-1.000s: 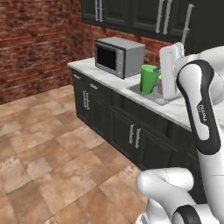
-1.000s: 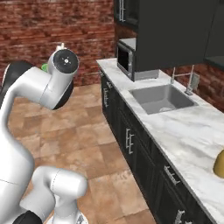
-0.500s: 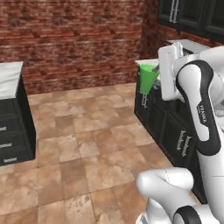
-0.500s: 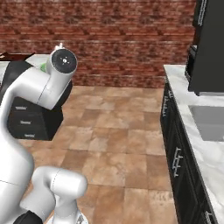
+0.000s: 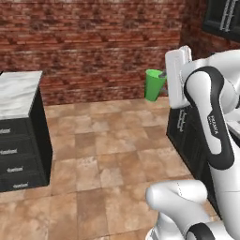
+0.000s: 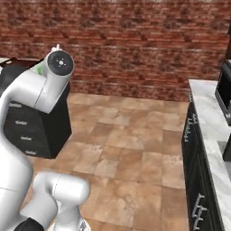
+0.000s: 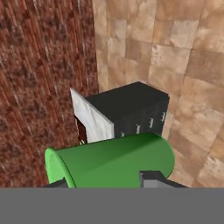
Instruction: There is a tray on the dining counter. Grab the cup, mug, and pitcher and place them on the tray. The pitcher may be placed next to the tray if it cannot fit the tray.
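**Cup in hand, on the way to the tray**

We carry the green cup (image 5: 153, 85) clear of any counter, above the tiled floor (image 5: 103, 154) in front of the brick wall (image 5: 93, 42). Our fingers (image 7: 153, 178) pinch it at its rim and further down its side. The dining counter (image 5: 16, 93) with its marble top stands off to the left, well apart. We judge the first placing half done; mug and pitcher remain. Our arm (image 5: 211, 122) rises upright, forearm bent forward, hand level with the cup.
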